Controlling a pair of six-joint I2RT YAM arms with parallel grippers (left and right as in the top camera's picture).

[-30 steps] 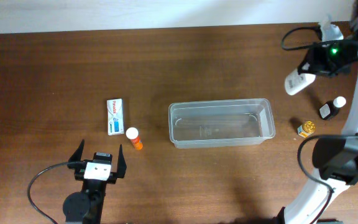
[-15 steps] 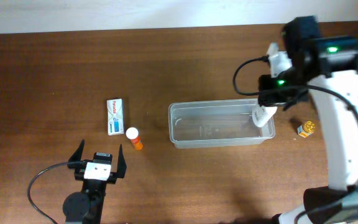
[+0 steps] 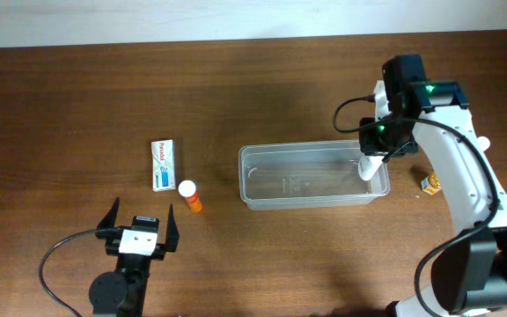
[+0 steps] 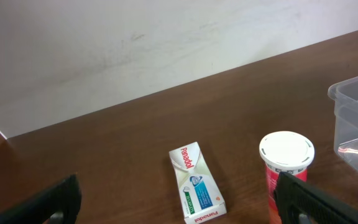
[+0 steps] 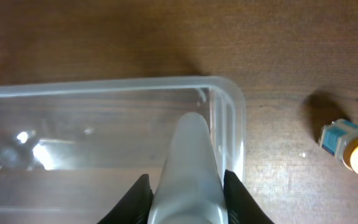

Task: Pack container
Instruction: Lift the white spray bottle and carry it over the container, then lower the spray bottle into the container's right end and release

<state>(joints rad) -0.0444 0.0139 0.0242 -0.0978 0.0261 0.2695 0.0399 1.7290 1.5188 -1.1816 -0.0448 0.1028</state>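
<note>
The clear plastic container [image 3: 262, 195] lies at mid-table; it also shows in the right wrist view [image 5: 104, 93] and at the right edge of the left wrist view [image 4: 353, 99]. My right gripper [image 3: 378, 145] is shut on a white tube [image 3: 372, 167], whose tip hangs inside the container's right end; the tube fills the space between the black fingers in the right wrist view [image 5: 188, 168]. My left gripper [image 3: 139, 227] is open and empty near the front left, in front of a white Panadol box [image 4: 194, 183] and a white-capped orange bottle [image 4: 286, 163].
The Panadol box [image 3: 163, 164] and the orange bottle [image 3: 190, 195] lie left of the container. A small gold-capped jar [image 3: 429, 183] lies right of it, also in the right wrist view [image 5: 353, 144]. A white cap [image 3: 483, 144] peeks out by the right arm.
My right arm has carried the white tube from the far right back corner over to the container's right end and lowered it in. The left arm has not moved.
</note>
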